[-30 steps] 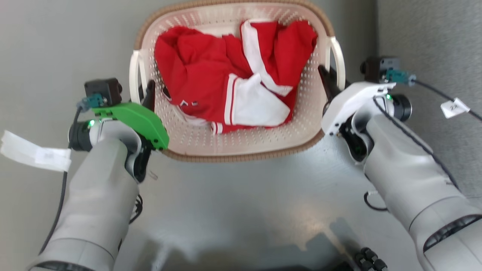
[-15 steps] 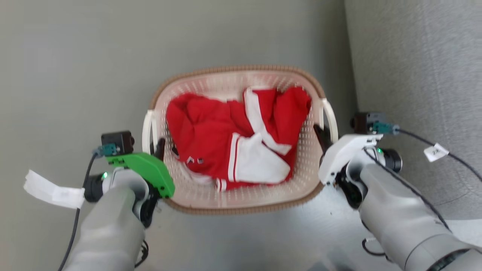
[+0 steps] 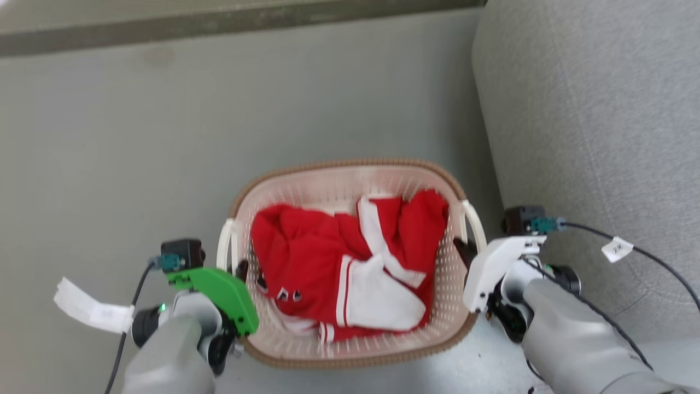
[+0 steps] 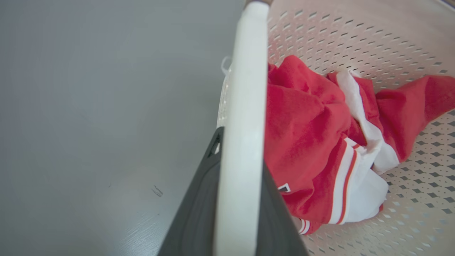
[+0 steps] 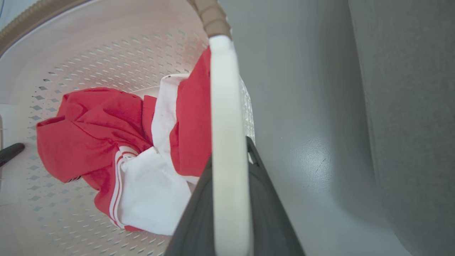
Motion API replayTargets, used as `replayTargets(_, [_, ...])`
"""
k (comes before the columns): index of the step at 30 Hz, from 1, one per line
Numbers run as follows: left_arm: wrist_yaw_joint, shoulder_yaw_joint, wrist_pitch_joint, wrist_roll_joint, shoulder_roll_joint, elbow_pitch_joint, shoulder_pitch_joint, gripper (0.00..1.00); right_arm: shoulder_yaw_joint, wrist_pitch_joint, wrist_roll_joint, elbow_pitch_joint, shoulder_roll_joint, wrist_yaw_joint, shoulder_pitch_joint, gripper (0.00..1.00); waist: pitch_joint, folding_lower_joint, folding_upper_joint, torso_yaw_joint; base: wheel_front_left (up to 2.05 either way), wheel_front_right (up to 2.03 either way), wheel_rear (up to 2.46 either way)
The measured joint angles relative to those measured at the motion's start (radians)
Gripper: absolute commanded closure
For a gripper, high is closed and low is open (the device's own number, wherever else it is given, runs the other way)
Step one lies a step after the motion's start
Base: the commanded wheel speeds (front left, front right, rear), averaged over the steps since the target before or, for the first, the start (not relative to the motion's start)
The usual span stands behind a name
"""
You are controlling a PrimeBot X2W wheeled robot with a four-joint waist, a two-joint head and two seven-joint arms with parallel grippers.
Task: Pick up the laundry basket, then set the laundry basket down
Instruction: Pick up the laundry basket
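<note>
The laundry basket (image 3: 350, 164) is cream, perforated, with a brown woven-look rim, and sits low in the middle of the head view with a red and white garment (image 3: 339, 262) inside. My left gripper (image 3: 240, 269) is shut on the basket's left white handle (image 3: 225, 246). My right gripper (image 3: 464, 249) is shut on the right handle (image 3: 474, 221). In the left wrist view the handle (image 4: 245, 89) runs between my dark fingers (image 4: 199, 213). The right wrist view shows the other handle (image 5: 225, 106) clamped the same way. The basket's bottom is off the floor.
A grey upholstered sofa (image 3: 590, 137) stands close to the basket's right side. Smooth grey floor (image 3: 136, 137) stretches left and ahead to a dark baseboard strip (image 3: 219, 24) at the top. Cables and paper tags (image 3: 90, 309) hang from both wrists.
The whole head view has shifted: basket and grippers now show lower and smaller, with more floor, sofa and the baseboard visible. Both grippers stay shut on the handles.
</note>
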State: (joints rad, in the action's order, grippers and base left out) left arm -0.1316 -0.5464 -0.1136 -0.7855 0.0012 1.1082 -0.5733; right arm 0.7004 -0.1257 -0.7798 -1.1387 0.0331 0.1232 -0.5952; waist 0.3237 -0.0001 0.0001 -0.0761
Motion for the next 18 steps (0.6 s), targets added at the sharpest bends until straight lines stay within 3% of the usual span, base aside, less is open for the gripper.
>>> replayTargets(18, [0.0,-0.038,0.109,-0.067,-0.003,0.039,0.102,1.0,0.052,0.123,-0.048,-0.013,-0.003,0.0,0.097,1.0,-0.207,0.0,0.0,-0.015,0.0,0.0,0.0])
